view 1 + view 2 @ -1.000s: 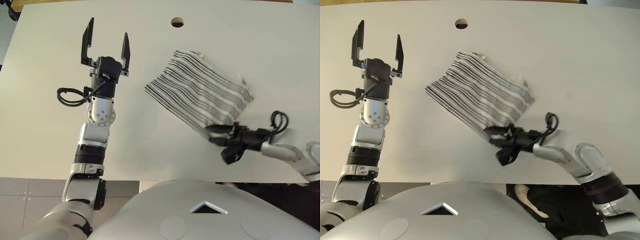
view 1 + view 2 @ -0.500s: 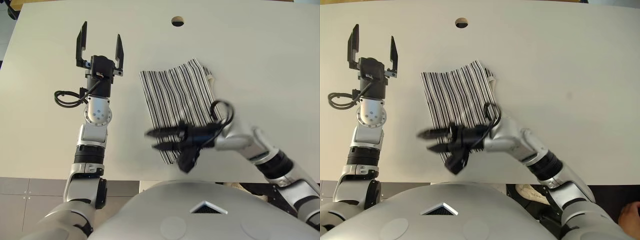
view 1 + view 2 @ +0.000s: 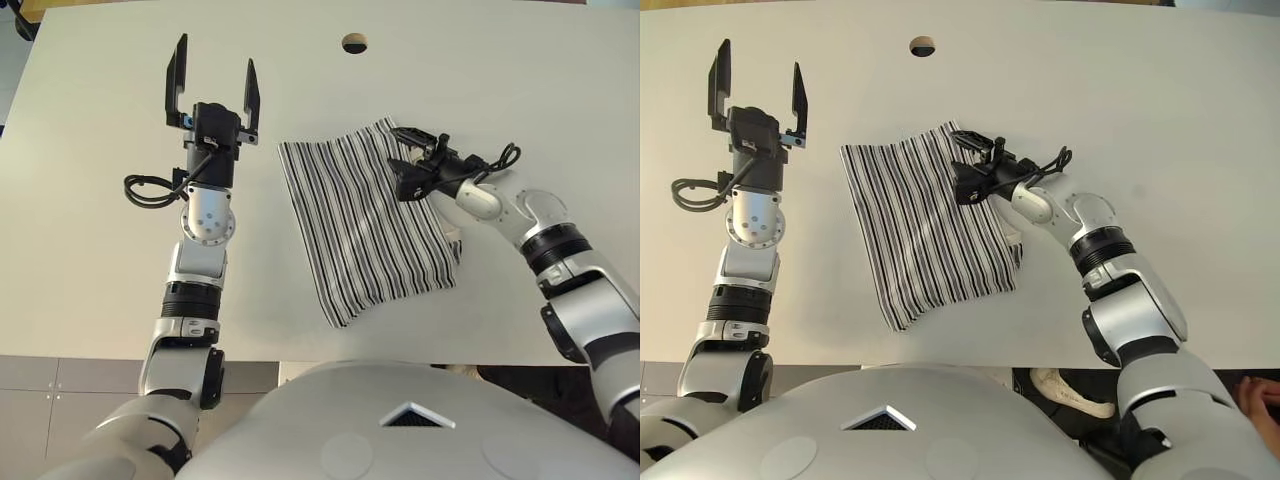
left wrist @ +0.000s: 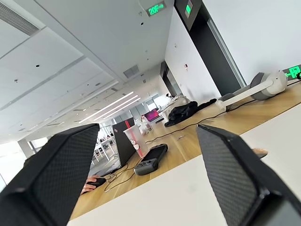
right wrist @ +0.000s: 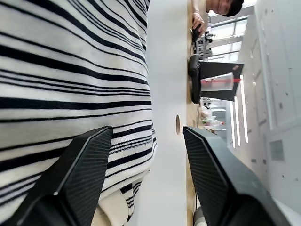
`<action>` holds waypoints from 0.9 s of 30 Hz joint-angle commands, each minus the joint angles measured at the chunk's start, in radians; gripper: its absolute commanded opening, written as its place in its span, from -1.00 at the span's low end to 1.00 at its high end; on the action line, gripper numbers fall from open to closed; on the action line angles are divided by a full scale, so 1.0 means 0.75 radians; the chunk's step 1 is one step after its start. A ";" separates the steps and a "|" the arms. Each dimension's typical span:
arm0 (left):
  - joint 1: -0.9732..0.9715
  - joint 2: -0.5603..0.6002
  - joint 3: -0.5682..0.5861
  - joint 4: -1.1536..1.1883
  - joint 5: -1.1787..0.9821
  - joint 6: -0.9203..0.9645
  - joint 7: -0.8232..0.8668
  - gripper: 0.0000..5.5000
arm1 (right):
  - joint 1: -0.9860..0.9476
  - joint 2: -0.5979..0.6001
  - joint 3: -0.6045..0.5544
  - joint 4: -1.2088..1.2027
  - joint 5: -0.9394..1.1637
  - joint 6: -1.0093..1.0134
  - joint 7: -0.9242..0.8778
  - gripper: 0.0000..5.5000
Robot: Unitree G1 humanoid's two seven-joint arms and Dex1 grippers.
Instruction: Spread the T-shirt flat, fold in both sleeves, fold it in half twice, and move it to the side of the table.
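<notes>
The black-and-white striped T-shirt (image 3: 365, 225) lies folded into a rough rectangle in the middle of the white table (image 3: 90, 260), with a bit of white fabric poking out along its right side. My right gripper (image 3: 402, 158) is open low over the shirt's far right corner, nothing held between its fingers. In the right wrist view the stripes (image 5: 56, 70) lie under the spread fingers (image 5: 82, 183). My left gripper (image 3: 214, 68) is open, raised to the left of the shirt and apart from it. Its fingers (image 4: 51, 174) point out toward the room.
A round cable hole (image 3: 354, 43) sits in the table beyond the shirt. The table's front edge (image 3: 300, 360) runs just past the shirt's near corner. Bare tabletop stretches to the far left and to the right (image 3: 560, 110) of the shirt.
The right gripper dragged the shirt leftward and turned it, swept past its near edge, then moved to the far right corner, open. The left arm shifted only slightly.
</notes>
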 commanded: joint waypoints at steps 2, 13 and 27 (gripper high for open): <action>-0.039 0.001 -0.023 0.057 0.035 -0.002 -0.028 0.38 | 0.230 -0.132 -0.023 -0.073 -0.009 0.094 -0.025 0.02; -0.028 0.095 -0.049 0.092 0.113 -0.068 -0.077 0.38 | 0.521 -0.202 -0.239 -0.722 0.041 0.370 -0.035 0.02; 0.535 0.754 -0.258 -0.437 0.137 -0.268 -0.797 0.40 | 1.365 -0.879 -0.663 -1.313 0.509 0.095 0.579 0.46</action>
